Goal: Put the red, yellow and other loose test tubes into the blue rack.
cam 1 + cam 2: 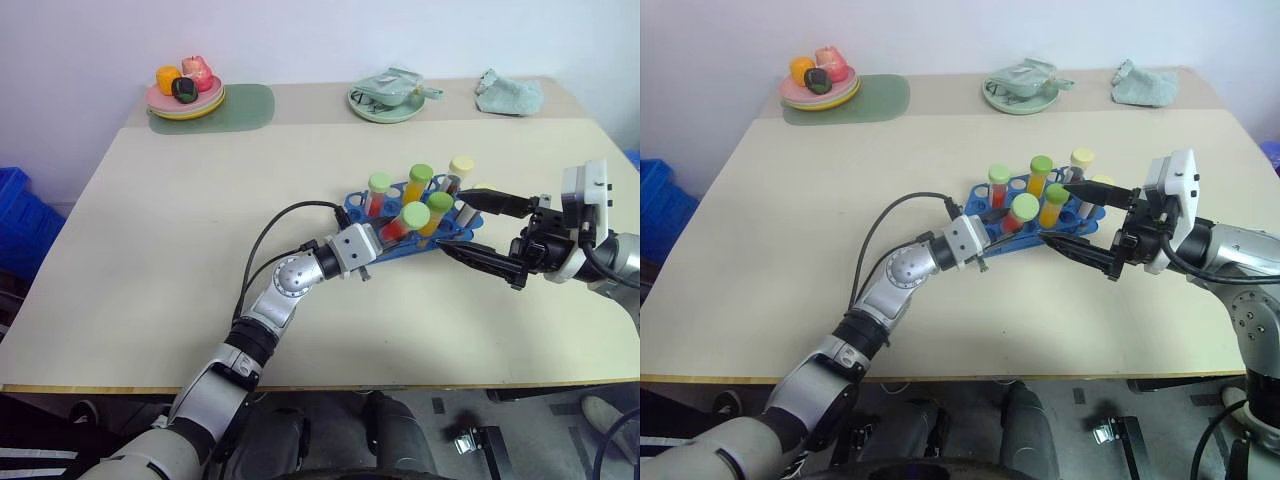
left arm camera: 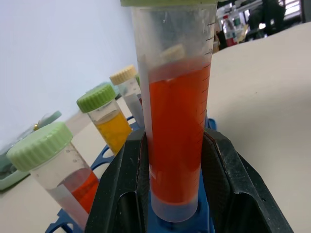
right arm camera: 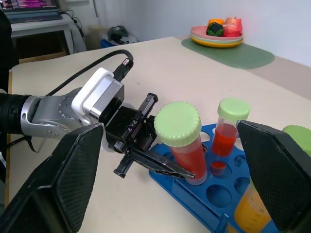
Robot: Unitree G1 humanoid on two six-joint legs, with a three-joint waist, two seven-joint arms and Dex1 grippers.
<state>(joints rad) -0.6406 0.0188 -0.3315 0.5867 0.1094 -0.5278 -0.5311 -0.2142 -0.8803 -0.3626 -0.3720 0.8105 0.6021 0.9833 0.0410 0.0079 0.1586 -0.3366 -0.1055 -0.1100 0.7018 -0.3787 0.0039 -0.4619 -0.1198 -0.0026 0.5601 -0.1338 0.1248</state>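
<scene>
Red test tube point(image 3: 187, 145), green-capped and clear-walled, stands tilted with its base above the near edge of the blue rack point(image 1: 400, 228), pinched between the black fingers of the left gripper point(image 3: 167, 165). It is not yet seated or released. Five capped tubes stand in the rack, among them a yellow tube point(image 1: 417, 186) and a pale-capped tube point(image 1: 458, 175); no loose tube lies on the matte beige table point(image 1: 180, 260). The right gripper point(image 1: 480, 228) holds nothing, fingers spread wide, just beside the glossy plastic rack with its round holes.
</scene>
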